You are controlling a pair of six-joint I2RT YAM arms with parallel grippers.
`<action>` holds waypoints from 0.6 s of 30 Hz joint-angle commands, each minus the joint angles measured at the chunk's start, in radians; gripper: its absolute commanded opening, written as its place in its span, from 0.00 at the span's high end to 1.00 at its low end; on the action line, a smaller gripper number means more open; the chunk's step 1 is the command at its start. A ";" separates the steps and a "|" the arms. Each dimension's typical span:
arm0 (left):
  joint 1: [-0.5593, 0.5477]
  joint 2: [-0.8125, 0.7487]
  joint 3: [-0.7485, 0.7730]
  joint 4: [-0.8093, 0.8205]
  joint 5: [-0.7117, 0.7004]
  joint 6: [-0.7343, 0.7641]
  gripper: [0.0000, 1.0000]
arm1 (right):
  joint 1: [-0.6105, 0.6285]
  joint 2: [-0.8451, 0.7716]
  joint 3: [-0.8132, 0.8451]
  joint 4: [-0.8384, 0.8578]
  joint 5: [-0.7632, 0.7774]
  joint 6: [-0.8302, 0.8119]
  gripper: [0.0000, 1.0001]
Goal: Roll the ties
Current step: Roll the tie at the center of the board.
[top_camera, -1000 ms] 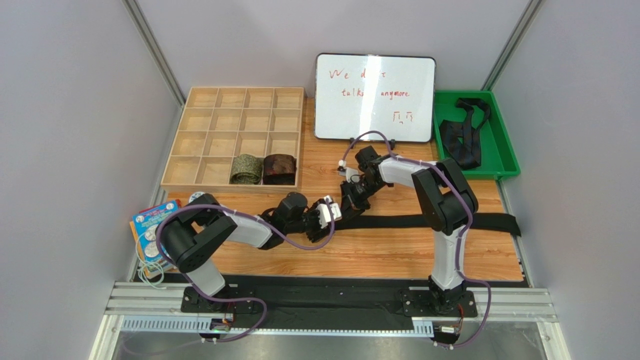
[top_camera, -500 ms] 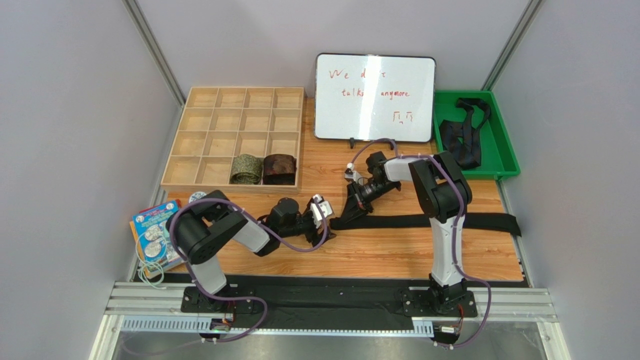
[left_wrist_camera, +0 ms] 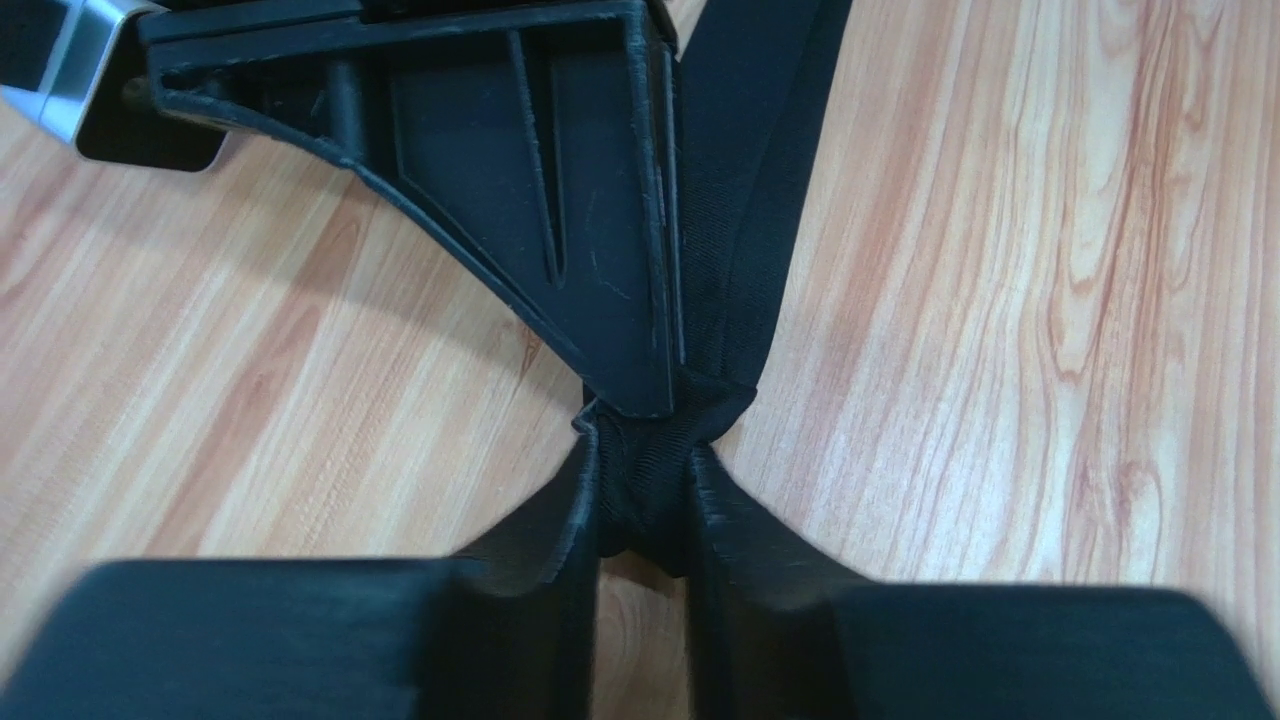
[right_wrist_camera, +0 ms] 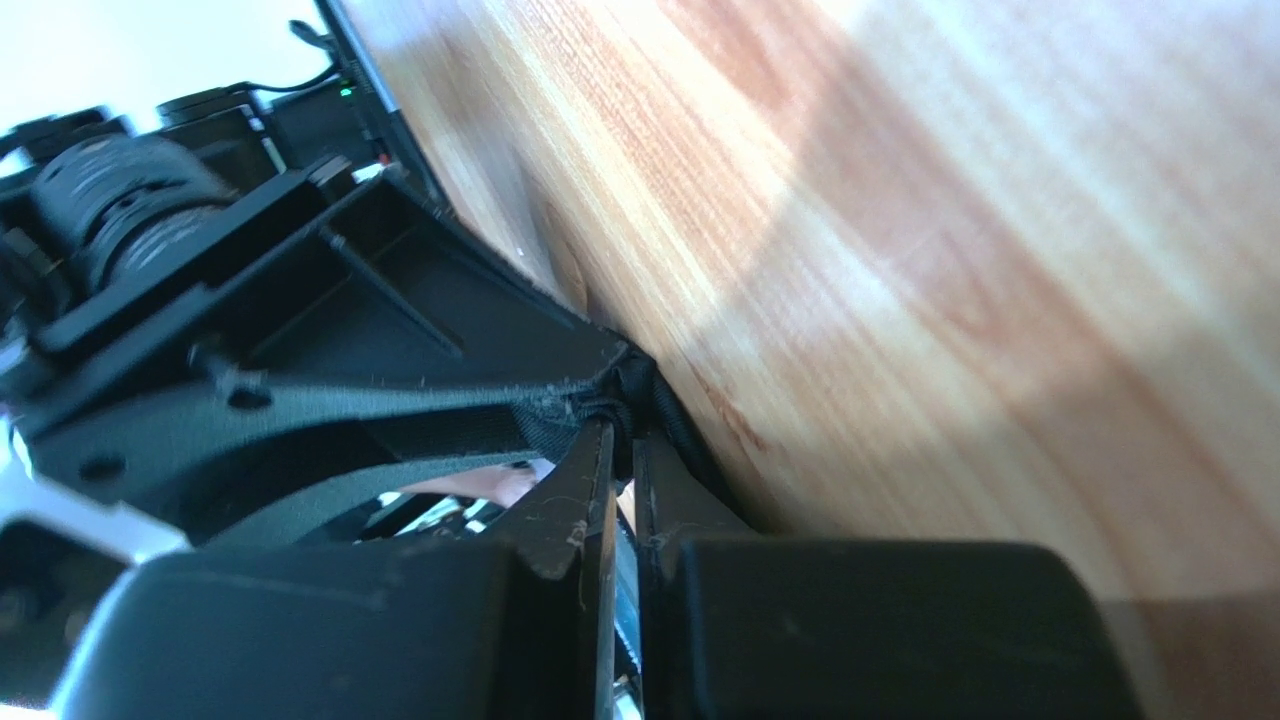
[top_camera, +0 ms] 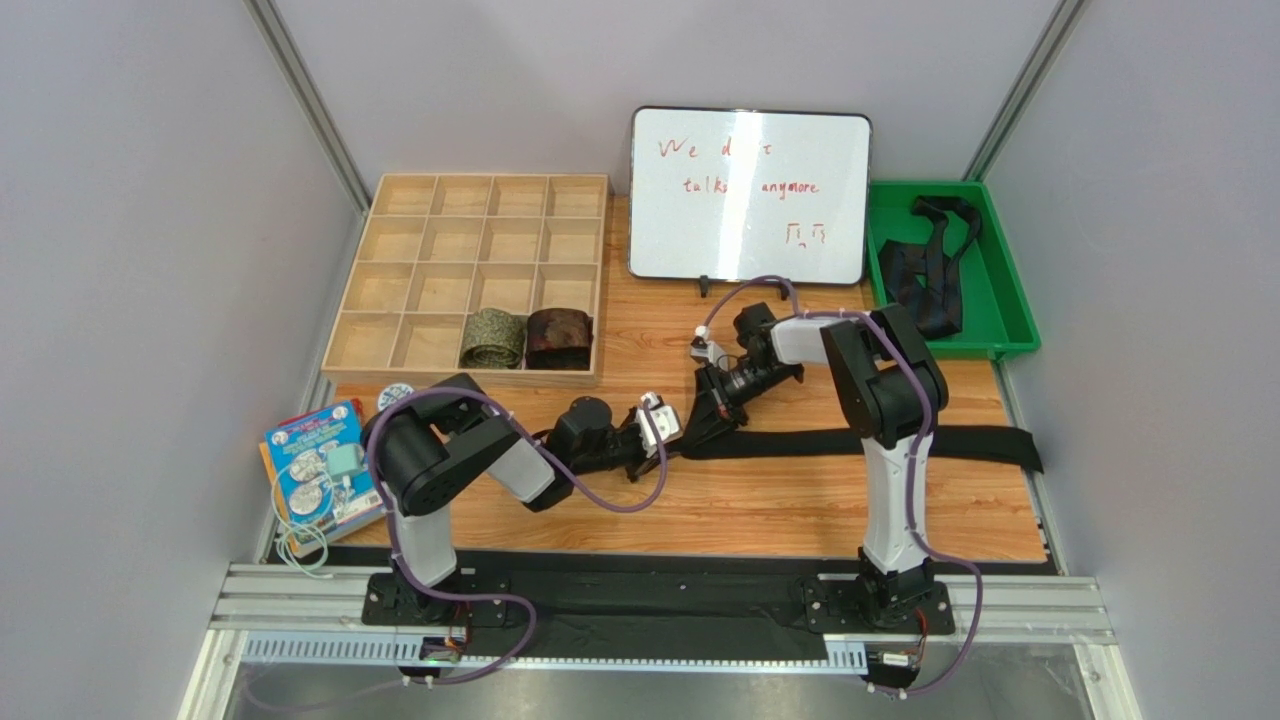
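Note:
A long black tie [top_camera: 902, 443] lies flat across the wooden table, running right from both grippers. My left gripper [top_camera: 661, 428] is shut on its bunched left end. In the left wrist view the fabric [left_wrist_camera: 751, 180] is pinched between my left gripper's [left_wrist_camera: 646, 488] fingers. My right gripper [top_camera: 706, 408] meets the same end from behind. Its jaws [right_wrist_camera: 619, 428] stand a thin slit apart, with tie fabric [right_wrist_camera: 451, 408] caught at the tips. Two rolled ties, olive-green [top_camera: 492, 338] and reddish-brown [top_camera: 558, 338], sit in the organizer's front row.
The wooden compartment organizer [top_camera: 368, 248] stands at the back left. A whiteboard [top_camera: 748, 195] leans at the back centre. A green tray [top_camera: 1019, 323] at the back right holds more black ties [top_camera: 924, 278]. A colourful booklet [top_camera: 308, 465] lies at the left edge.
My left gripper has moved right to the tie's end and closed on it. The right gripper has barely shifted.

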 commanded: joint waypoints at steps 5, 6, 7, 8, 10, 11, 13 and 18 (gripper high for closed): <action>-0.026 -0.115 0.083 -0.423 -0.082 0.119 0.94 | 0.003 -0.186 0.068 -0.066 0.248 0.002 0.61; -0.027 -0.120 0.085 -0.435 -0.087 0.122 0.94 | 0.003 -0.210 0.066 -0.073 0.265 0.007 0.58; -0.027 -0.124 0.088 -0.447 -0.088 0.125 0.94 | 0.002 -0.242 0.063 -0.078 0.273 0.010 0.58; -0.029 -0.132 0.090 -0.466 -0.087 0.129 0.94 | 0.003 -0.259 0.061 -0.084 0.276 0.022 0.59; -0.029 -0.138 0.090 -0.477 -0.087 0.137 0.93 | 0.006 -0.284 0.046 -0.076 0.264 0.050 0.63; -0.030 -0.138 0.093 -0.489 -0.088 0.140 0.92 | 0.009 -0.283 0.042 -0.058 0.250 0.065 0.64; -0.029 -0.138 0.103 -0.504 -0.090 0.142 0.91 | 0.029 -0.274 0.034 -0.047 0.237 0.112 0.67; -0.030 -0.143 0.128 -0.555 -0.110 0.143 0.89 | 0.069 -0.229 0.012 0.028 0.239 0.182 0.68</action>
